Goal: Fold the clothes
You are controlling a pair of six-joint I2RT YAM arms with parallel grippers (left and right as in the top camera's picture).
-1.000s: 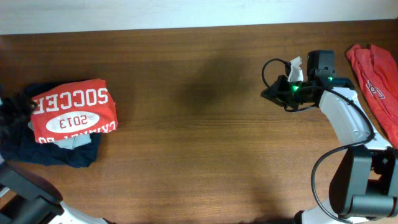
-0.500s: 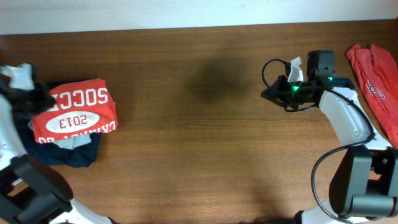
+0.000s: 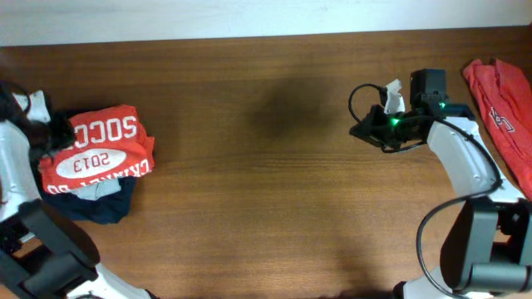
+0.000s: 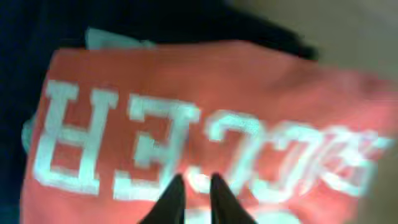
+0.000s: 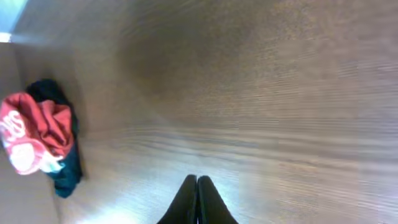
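Finishing one item of the lot, by the look of it: folded T-shirt [image 3: 100, 149], orange-red cotton, lying at the far left of the surface [image 3: 266, 191] as a compact, slightly rumpled rectangle. White block lettering reads "SOCC…" along its top edge, with "2013" in a white oval below. It rests on a navy garment [image 3: 91, 206], with a pale grey piece [image 3: 98, 189] showing at its lower edge. Left end effector [image 4: 196, 186] sits at the shirt's left edge, directly over the lettering, jaws drawn almost together with a slim gap. The wrist view is blurred, but shows no cloth pinched between them. Right end effector [image 5: 197, 186] is clenched on nothing, hovering over bare wood right of centre. Second T-shirt [image 3: 499, 91], same colour with white print, lies unfolded in a loose heap at the far right edge. Judged stage: first piece stacked, second untouched. The next move likely calls for the left arm to clear the stack without dragging it, then for the heap to be brought to the open middle and spread flat.
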